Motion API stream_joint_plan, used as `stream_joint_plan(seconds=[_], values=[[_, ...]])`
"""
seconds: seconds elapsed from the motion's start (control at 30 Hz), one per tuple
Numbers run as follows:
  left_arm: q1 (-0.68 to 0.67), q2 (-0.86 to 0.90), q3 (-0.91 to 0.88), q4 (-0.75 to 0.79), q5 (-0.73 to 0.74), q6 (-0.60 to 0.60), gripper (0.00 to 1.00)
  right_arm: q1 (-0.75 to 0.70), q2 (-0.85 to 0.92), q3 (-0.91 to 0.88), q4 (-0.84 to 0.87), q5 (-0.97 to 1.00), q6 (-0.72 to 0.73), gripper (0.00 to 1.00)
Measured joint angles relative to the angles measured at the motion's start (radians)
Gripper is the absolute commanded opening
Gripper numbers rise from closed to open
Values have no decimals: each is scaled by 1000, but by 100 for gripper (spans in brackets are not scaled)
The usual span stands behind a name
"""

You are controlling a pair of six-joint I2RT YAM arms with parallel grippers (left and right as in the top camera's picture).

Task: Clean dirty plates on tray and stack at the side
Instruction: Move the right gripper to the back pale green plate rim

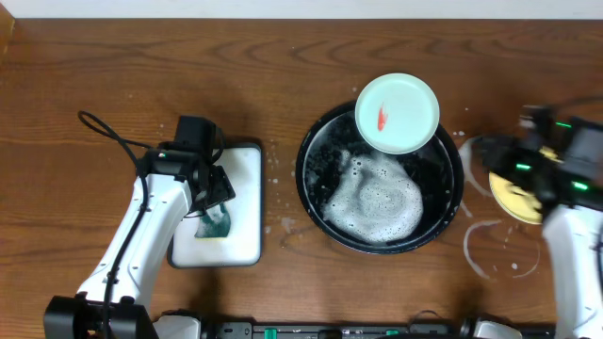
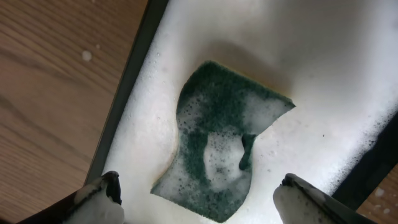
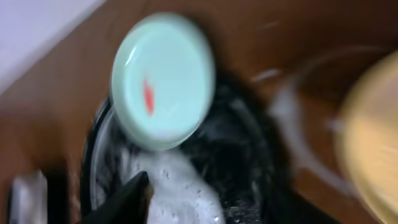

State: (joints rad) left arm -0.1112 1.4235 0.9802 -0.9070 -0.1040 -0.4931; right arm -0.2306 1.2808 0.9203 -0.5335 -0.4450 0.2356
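No text, label, brand, number or sign can be read in any view; the right wrist view is too blurred to show any. The one mark is a small red smear on the pale mint-blue round smooth plate [image 1: 397,113] at the far rim of the basin, and it forms no letter or figure

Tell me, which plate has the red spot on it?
The mint plate resting on the black tray, at its far rim. The yellow plate beside the tray shows no red where visible.
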Motion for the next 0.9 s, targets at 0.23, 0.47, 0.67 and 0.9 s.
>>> stream_joint_plan(seconds=[0.23, 0.47, 0.67, 0.9], values=[[0, 0, 0, 0, 0, 0, 83, 279, 155, 1, 161, 300, -83, 69], [0, 0, 0, 0, 0, 0, 83, 284, 379, 2, 390, 402, -108, 65], [0, 0, 0, 0, 0, 0, 83, 284, 493, 2, 497, 419, -68, 54], [0, 0, 0, 0, 0, 0, 83, 285, 576, 8, 512, 410, -5, 1]])
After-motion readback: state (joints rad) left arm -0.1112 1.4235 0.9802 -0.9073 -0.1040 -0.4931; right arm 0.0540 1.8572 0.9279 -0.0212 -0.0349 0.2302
